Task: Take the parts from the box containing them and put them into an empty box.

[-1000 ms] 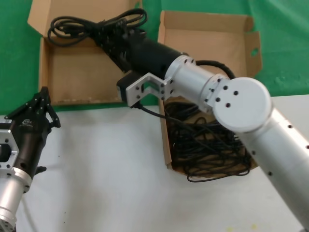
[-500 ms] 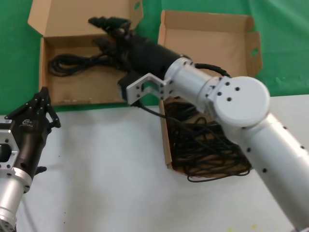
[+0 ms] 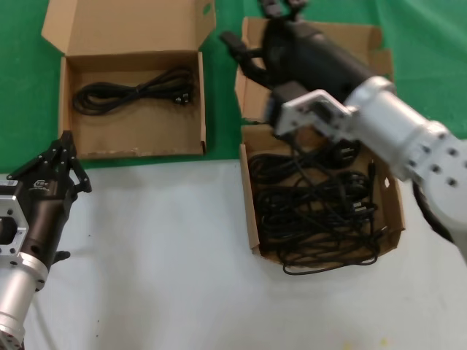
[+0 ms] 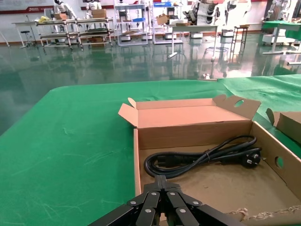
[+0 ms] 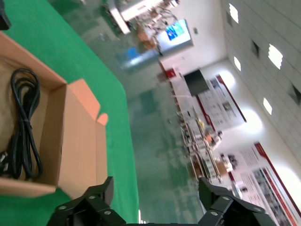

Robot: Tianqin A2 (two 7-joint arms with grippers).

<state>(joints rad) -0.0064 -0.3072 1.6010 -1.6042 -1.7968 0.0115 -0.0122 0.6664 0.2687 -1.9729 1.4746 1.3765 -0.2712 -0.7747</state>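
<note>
The left end effector (image 3: 62,157) waits closed over the counter (image 3: 160,255) beside the left box's near left corner. Beyond, the parts (image 3: 314,208) fill their box (image 3: 250,219). One bundle (image 3: 135,91) now lies in the empty box (image 3: 131,142) — released — and the right end effector (image 3: 273,22), open and empty, has swung back above the full box for another.

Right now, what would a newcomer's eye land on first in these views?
The right arm, its open gripper raised over the back of the right box, which holds a tangle of black cables. Next, one cable bundle lying alone in the left box. The left gripper waits beside the left box's near left corner.
</note>
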